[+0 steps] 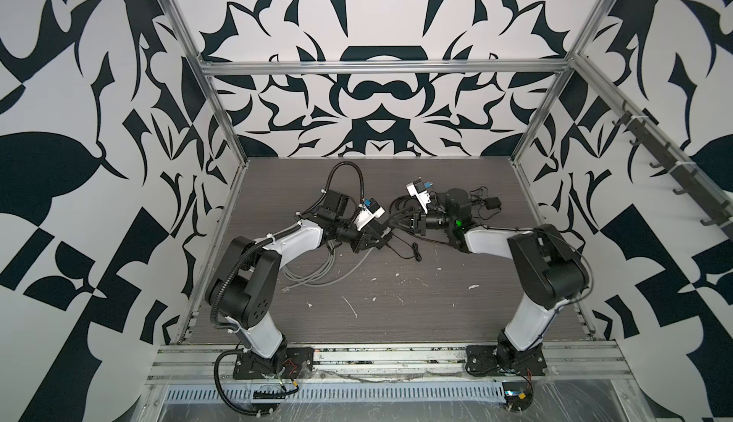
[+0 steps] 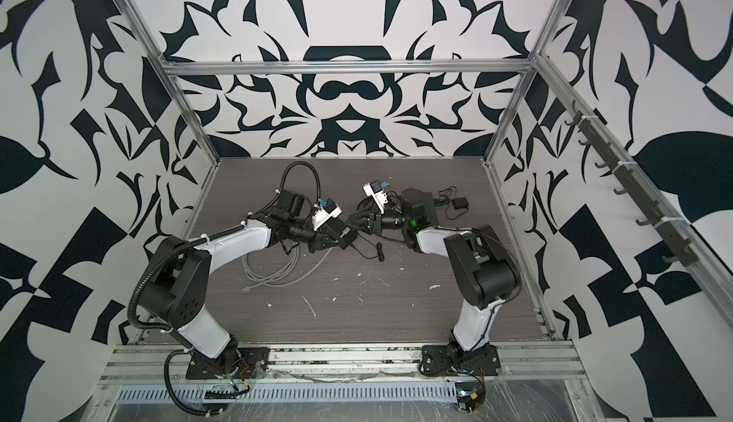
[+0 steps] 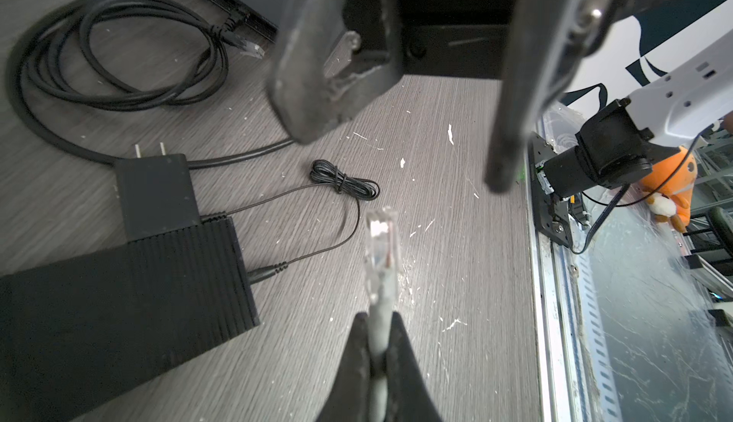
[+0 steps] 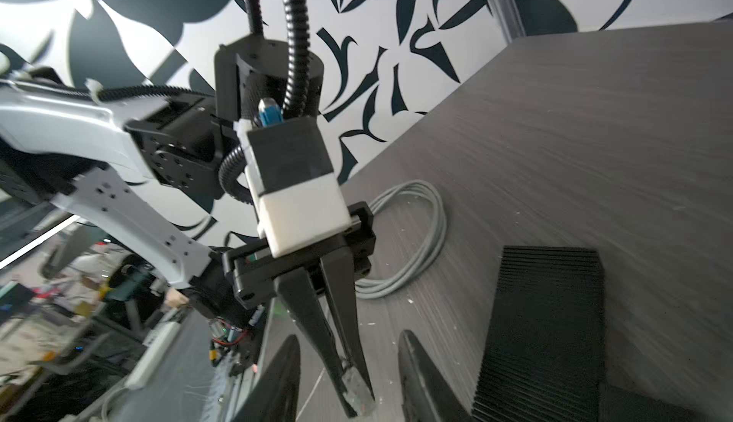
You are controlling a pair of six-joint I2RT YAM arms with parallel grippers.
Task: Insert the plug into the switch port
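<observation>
above the grey table (image 3: 456,281), the left gripper (image 3: 378,344) is closed tight on the grey cable (image 3: 378,305) just behind the clear plug (image 3: 380,249); the right gripper (image 3: 400,156) stands half open and empty, near the black switch (image 3: 119,301).

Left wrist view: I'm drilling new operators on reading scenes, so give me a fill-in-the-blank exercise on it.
The left gripper is shut on the grey cable just behind the clear ____.
The right gripper stands ____, holding nothing.
The ribbed switch is ____ in colour.
Missing: plug; open; black.
</observation>
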